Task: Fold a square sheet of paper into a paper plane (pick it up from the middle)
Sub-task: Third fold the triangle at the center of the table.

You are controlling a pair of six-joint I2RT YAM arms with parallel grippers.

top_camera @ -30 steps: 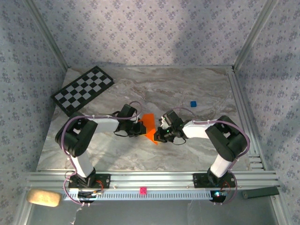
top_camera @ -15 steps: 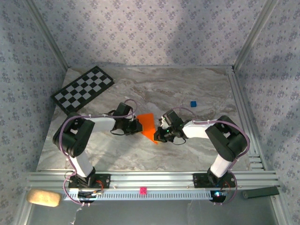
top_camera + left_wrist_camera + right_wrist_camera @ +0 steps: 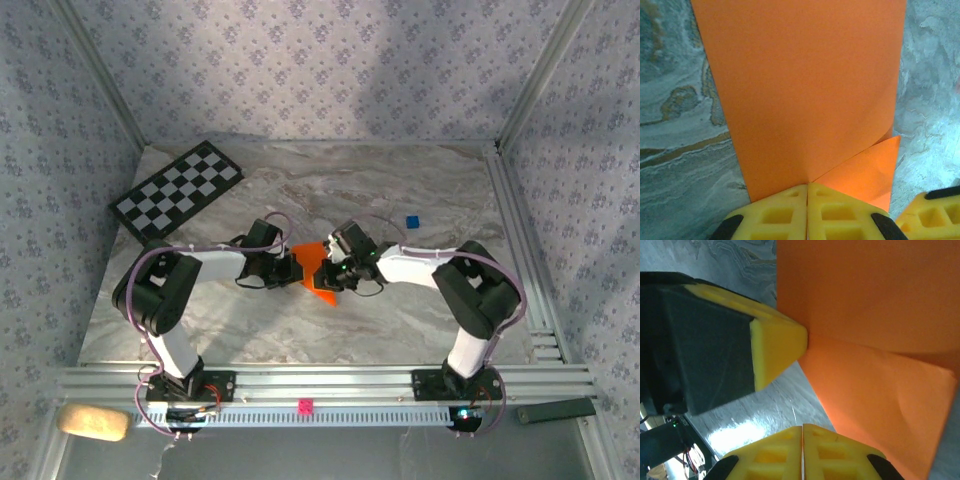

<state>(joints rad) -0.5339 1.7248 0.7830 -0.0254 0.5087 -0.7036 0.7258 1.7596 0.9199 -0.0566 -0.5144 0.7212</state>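
Left jaws: clenched, tips on the near edge of the paper [image 3: 805, 85], where a folded flap meets the main panel; pinch or press, I cannot tell.
Right jaws: clenched, just beside the flap, close to the left tips.
Paper: orange, stretching ahead of the left jaws across the counter [image 3: 680, 165].
Risk: I judge any drag could skew the crease; tips this close may collide.
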